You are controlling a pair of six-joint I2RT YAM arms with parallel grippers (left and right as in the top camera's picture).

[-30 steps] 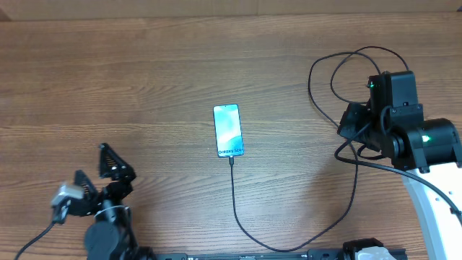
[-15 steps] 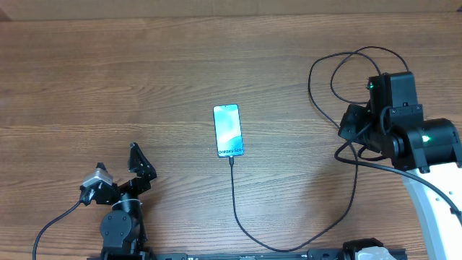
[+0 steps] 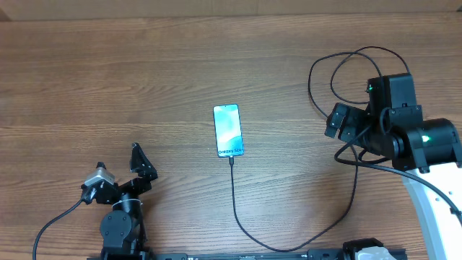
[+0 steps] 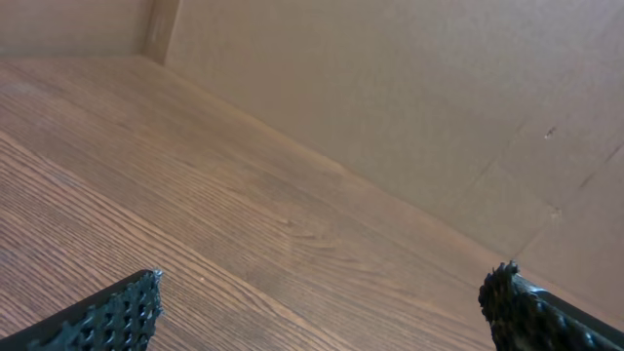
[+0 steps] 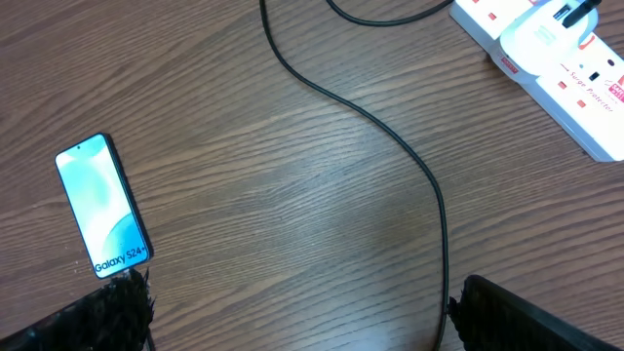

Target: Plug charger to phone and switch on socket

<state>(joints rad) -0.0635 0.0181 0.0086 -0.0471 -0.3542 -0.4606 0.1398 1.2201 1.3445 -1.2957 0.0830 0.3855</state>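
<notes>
Starting near the front-left corner, my left pincer (image 4: 327,310) gapes empty. Mid-bench lies the phone (image 3: 228,131), slick and light; the charger (image 3: 233,191), limp and thin, meets its near end. Toward the right edge my right pincer (image 5: 312,317) is spread empty beside the socket (image 5: 546,54), whose small red switches (image 5: 508,64) probably want one firm fingertip, not a grasp.

Phone (image 5: 102,207): I saw it flat at left, screen lit.
Charger (image 5: 442,244): black cable curved down the middle.
Socket (image 5: 585,127): upper right corner.
Right gripper (image 5: 297,317): fingers spread wide.
</notes>
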